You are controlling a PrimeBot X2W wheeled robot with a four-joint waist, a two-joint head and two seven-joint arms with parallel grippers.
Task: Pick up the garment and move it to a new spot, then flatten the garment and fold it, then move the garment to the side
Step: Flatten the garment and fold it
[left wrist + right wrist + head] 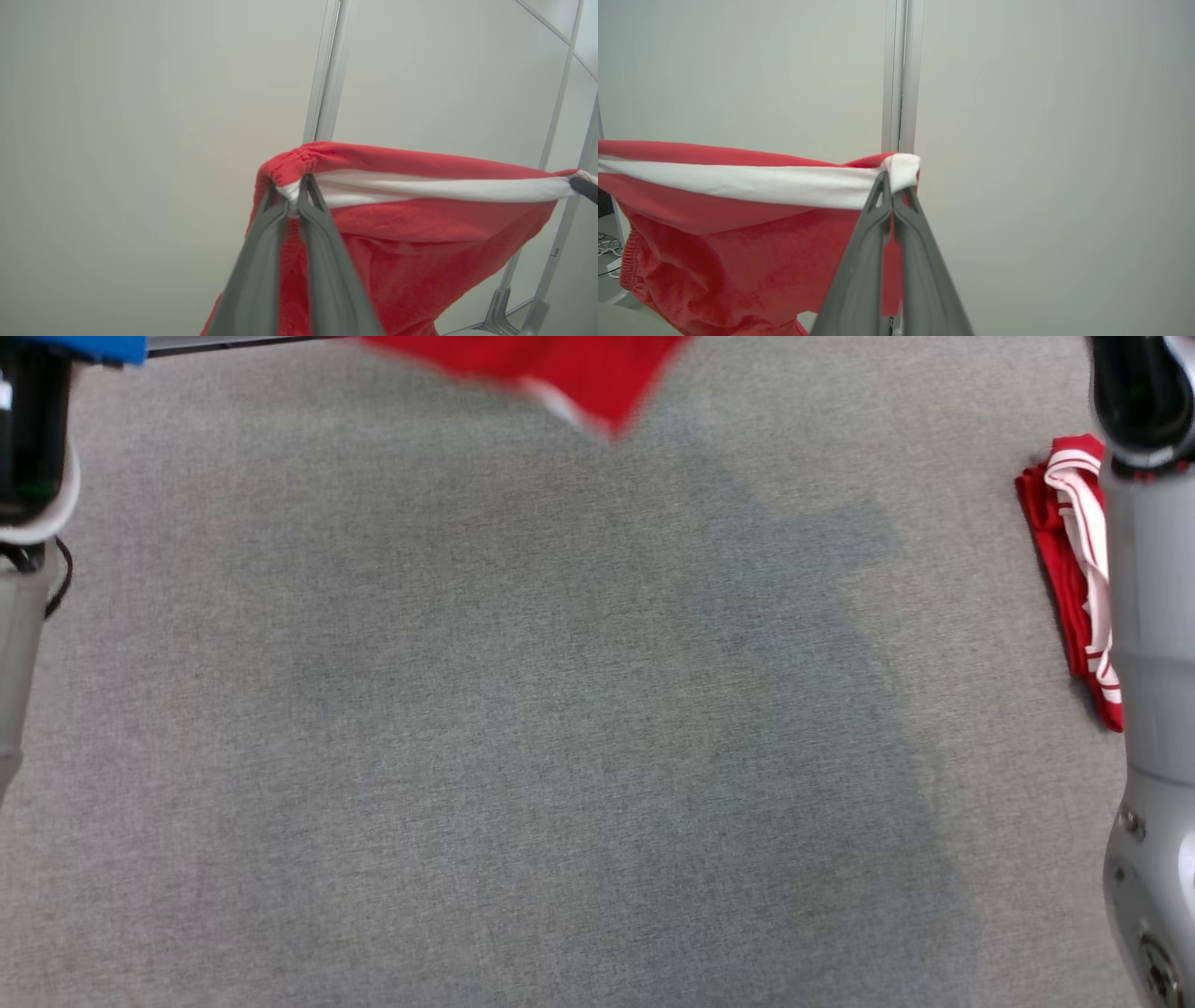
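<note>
The garment (560, 364) is red with a white band, and I hold it up in the air between both grippers. Its lower tip hangs blurred at the top of the head view, above the grey table (467, 709). My left gripper (293, 198) is shut on one end of the band, where the garment (420, 242) bunches up. My right gripper (892, 186) is shut on the other end, and the garment (738, 242) sags to the left of it. The band runs taut between the two grips. The right gripper's dark tip (586, 186) shows at the far right of the left wrist view.
A second red and white garment (1064, 560) lies folded at the table's right edge, partly behind my right arm (1148, 663). My left forearm (28, 476) stands at the left edge. Something blue (93, 345) is at the top left. Pale wall panels with a metal post (899, 70) stand behind.
</note>
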